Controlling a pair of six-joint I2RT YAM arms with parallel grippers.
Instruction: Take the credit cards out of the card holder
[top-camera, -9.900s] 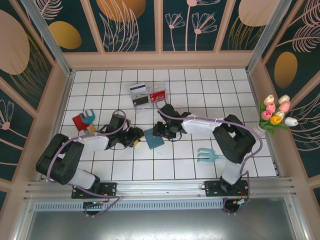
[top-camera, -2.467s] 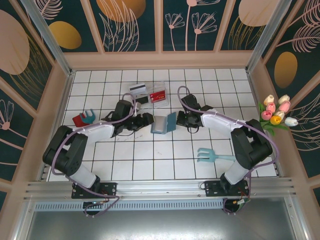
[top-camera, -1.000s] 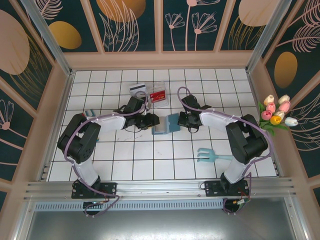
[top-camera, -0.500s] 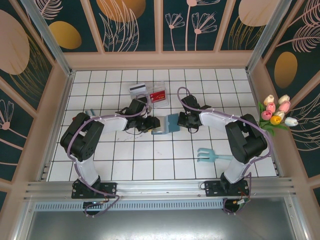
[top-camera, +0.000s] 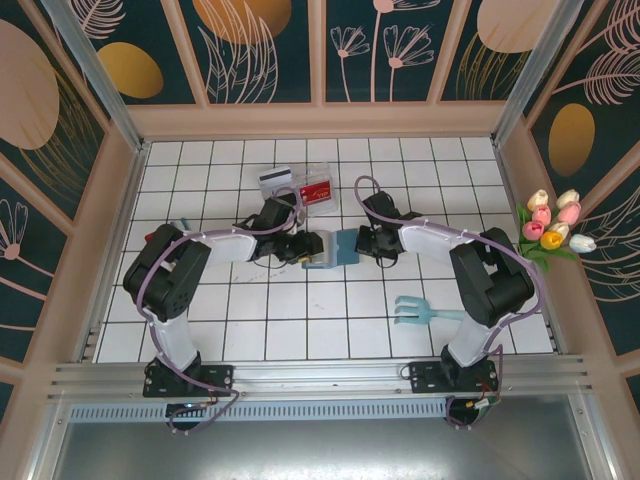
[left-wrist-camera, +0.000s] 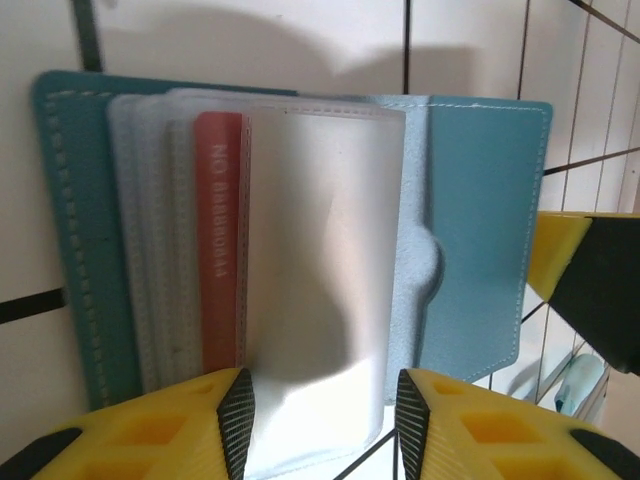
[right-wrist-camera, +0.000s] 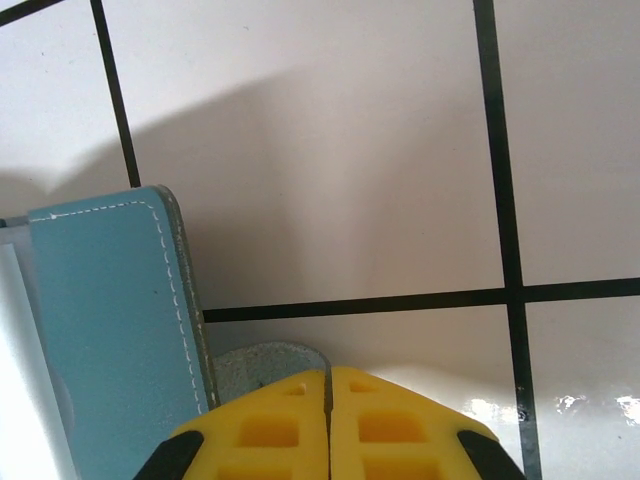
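The right gripper (right-wrist-camera: 328, 378) has its jaws pinched shut on the card holder (left-wrist-camera: 480, 230), holding it open so the left gripper (left-wrist-camera: 320, 398), jaws half open, can reach the red card (left-wrist-camera: 218, 240).

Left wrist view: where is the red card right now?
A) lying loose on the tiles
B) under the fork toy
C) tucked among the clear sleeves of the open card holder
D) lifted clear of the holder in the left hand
C: the red card shows as a narrow strip behind a frosted sleeve, inside the open teal card holder.
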